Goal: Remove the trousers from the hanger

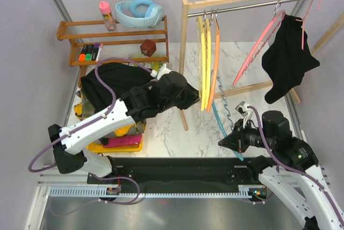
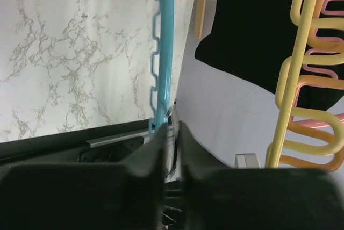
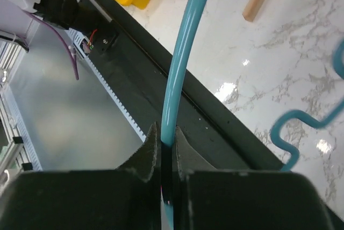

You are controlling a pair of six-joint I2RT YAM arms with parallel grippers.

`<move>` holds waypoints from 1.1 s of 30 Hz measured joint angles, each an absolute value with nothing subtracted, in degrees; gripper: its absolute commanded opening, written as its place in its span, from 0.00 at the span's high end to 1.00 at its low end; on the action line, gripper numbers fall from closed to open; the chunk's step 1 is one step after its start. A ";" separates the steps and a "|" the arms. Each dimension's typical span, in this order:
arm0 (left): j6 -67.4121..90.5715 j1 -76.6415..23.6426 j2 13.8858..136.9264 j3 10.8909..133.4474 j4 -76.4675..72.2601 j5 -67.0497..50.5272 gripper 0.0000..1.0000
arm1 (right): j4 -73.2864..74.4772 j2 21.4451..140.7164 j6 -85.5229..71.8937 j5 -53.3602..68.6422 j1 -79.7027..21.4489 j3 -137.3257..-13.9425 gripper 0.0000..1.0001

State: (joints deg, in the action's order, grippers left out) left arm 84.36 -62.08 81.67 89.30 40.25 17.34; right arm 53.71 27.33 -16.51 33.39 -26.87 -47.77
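Plain black trousers (image 1: 287,58) hang on a pink hanger (image 1: 258,44) at the right end of the rail; they also show in the left wrist view (image 2: 258,20). My right gripper (image 1: 224,141) (image 3: 167,133) is shut on the lower end of a bare teal hanger (image 1: 219,118) (image 3: 183,52), well above the table's front edge. My left gripper (image 1: 189,99) (image 2: 171,125) is slightly open with nothing between its jaws, just left of the yellow hangers (image 1: 204,63). The teal hanger (image 2: 164,42) runs past its fingertips. More trousers, black (image 1: 110,82) and magenta (image 1: 123,141), lie piled at the left.
A wooden clothes rail (image 1: 258,3) spans the back, with yellow and orange hangers (image 1: 215,63) hanging at its left post. A yellow bin (image 1: 115,146) sits under the pile. A wooden shelf (image 1: 113,42) with markers, a bottle and a blue ring stands at the back left.
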 measured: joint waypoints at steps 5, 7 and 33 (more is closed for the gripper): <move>83.77 -62.11 78.08 84.27 38.22 17.87 0.03 | 59.24 27.44 -18.79 27.92 -25.50 -47.77 1.00; 83.50 -62.04 76.09 82.48 37.76 18.28 0.03 | 61.78 27.38 -20.27 25.69 -25.50 -47.77 1.00; 56.03 -61.95 64.45 68.47 15.68 0.97 0.15 | 56.66 23.20 -57.74 -3.18 -38.79 -56.23 1.00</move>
